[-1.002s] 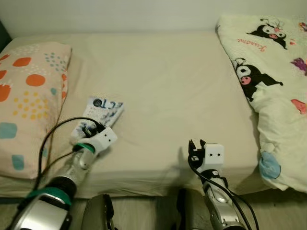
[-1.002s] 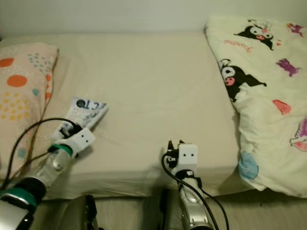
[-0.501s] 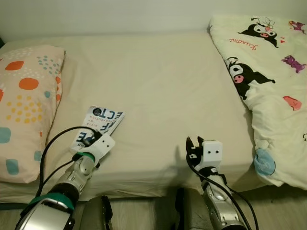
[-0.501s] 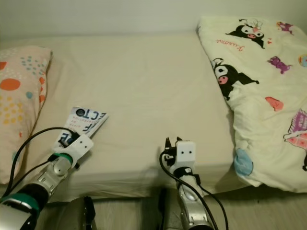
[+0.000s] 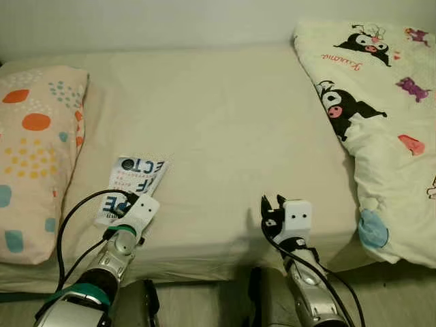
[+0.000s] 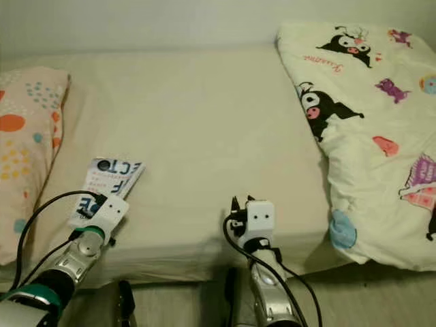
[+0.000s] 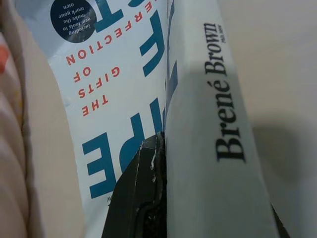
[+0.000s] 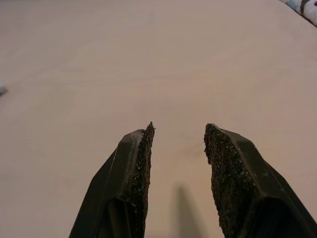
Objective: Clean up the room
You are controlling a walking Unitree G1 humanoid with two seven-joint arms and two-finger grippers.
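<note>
You are looking at a bed covered by a plain beige sheet. At its left end lies a pillow printed with orange, yellow and teal spots. Just beside the pillow, near the front edge, a white book with blue and red lettering lies tilted in the left gripper's jaws. A cartoon-printed duvet is heaped at the right end.

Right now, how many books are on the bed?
1. The book lies near the bed's front edge beside the pillow, with the left gripper's jaws closed on it. Others could be hidden under the quilt.
</note>
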